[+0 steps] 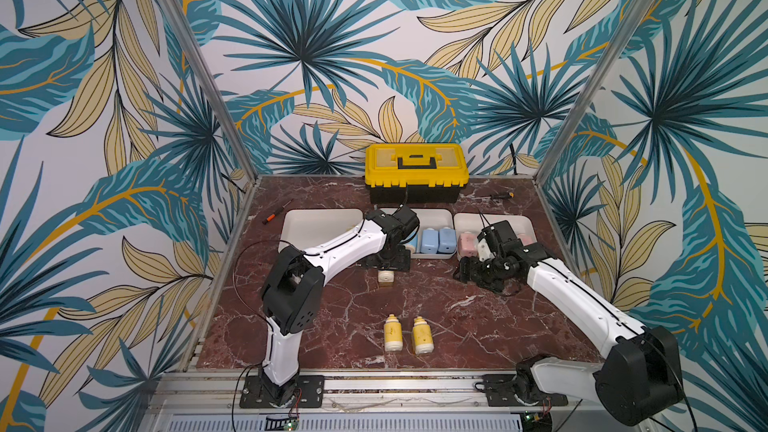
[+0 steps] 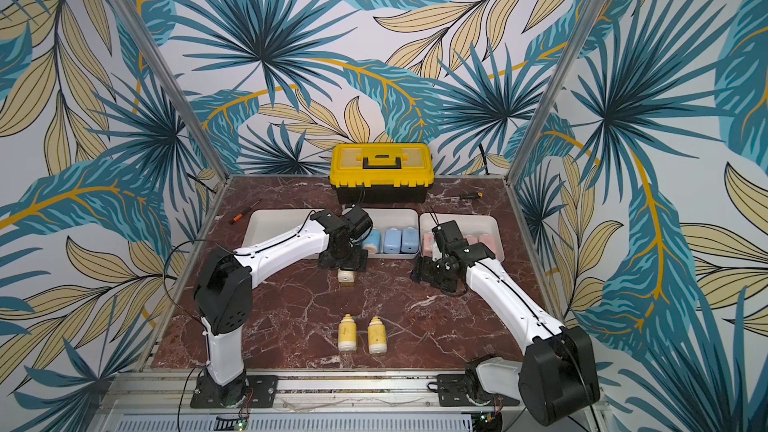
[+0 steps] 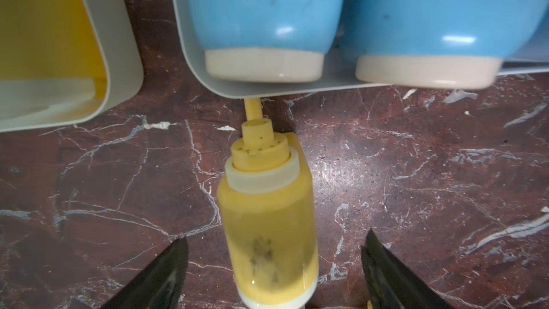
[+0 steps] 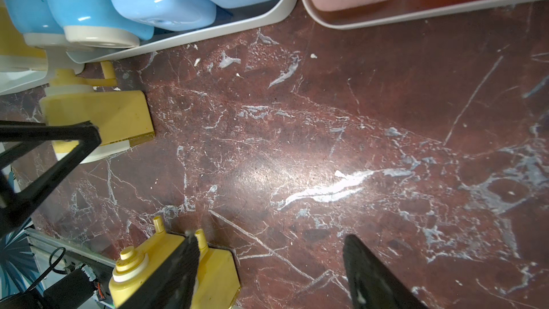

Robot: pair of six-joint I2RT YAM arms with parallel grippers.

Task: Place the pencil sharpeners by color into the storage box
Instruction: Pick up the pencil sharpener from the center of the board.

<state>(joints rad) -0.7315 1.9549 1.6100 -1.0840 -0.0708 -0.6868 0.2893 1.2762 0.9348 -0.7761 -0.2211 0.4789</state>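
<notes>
1. My left gripper (image 3: pixel 276 237): fingers spread wide, gripping nothing. Bare marble shows on each side btw the fingers and the yellow sharpener (image 3: pixel 267 218).
2. That sharpener lies on the table (image 1: pixel 457 326) right under my left gripper, btw the two fingers w/o touching either.
3. Its thin tip points at the near corner of the middle tray (image 3: pixel 190 54). Touching the wall or just short: can't tell.
4. So it's outside every tray, just in front of the left end of the middle tray.
5. Left tray: another yellow sharpener (image 3: pixel 44 40) inside, per left wrist view. In both top views my left arm (image 1: pixel 340 247) hides nearly all of it.
6. Middle tray: blue sharpeners (image 2: pixel 392 241) side by side, at least three seen, whitish ends toward the table's front edge.
7. Right tray (image 1: pixel 507 220): pink sharpeners (image 2: pixel 428 243) inside. My right arm (image 1: pixel 573 284) covers part, count unclear.
8. My right gripper (image 4: pixel 271 239): fingers apart, empty, bare table and part of a yellow sharpener in view btw them. It hangs low in front of the gap btw middle and right trays.
9. Two more yellow sharpeners (image 1: pixel 392 332) (image 1: pixel 422 334) lie side by side near the front edge, tips toward the back, well apart from the trays.
10. Yellow-black toolbox (image 1: pixel 417 172): lid shut, against the back wall, behind the middle tray.
</notes>
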